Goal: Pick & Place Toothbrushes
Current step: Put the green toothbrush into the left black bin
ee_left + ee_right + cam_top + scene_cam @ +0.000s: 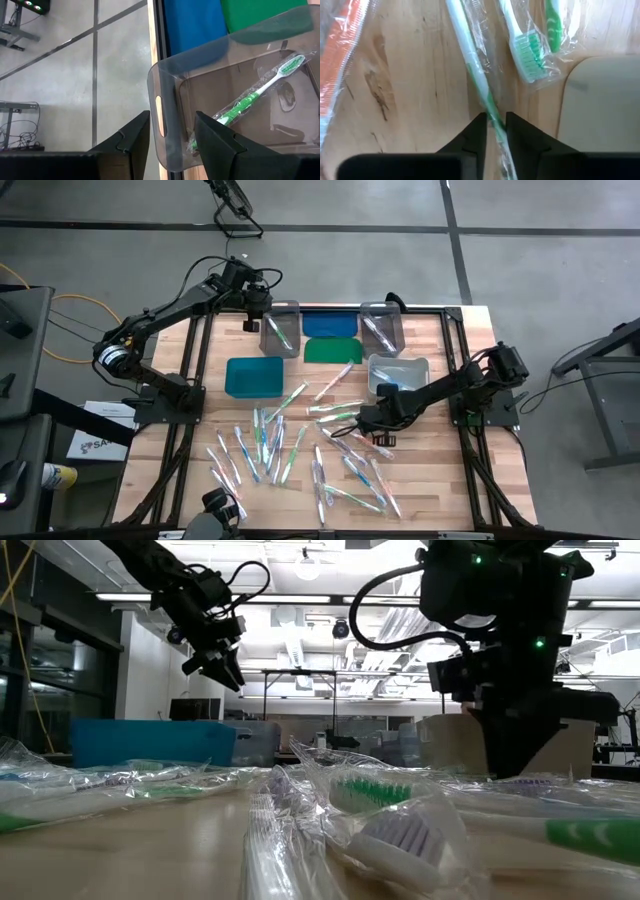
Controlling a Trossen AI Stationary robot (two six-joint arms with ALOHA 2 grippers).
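Dozens of plastic-wrapped toothbrushes lie scattered, green, blue, pinkish.

Robotics lab or industrial test space. Grey concrete floor with dark seam lines. Wooden desk on black metal frame, two arms bolted on. Loose yellow cable across floor. Low view: open ceiling with strip lights, exposed ducts, workbenches and pale plastic bin behind.
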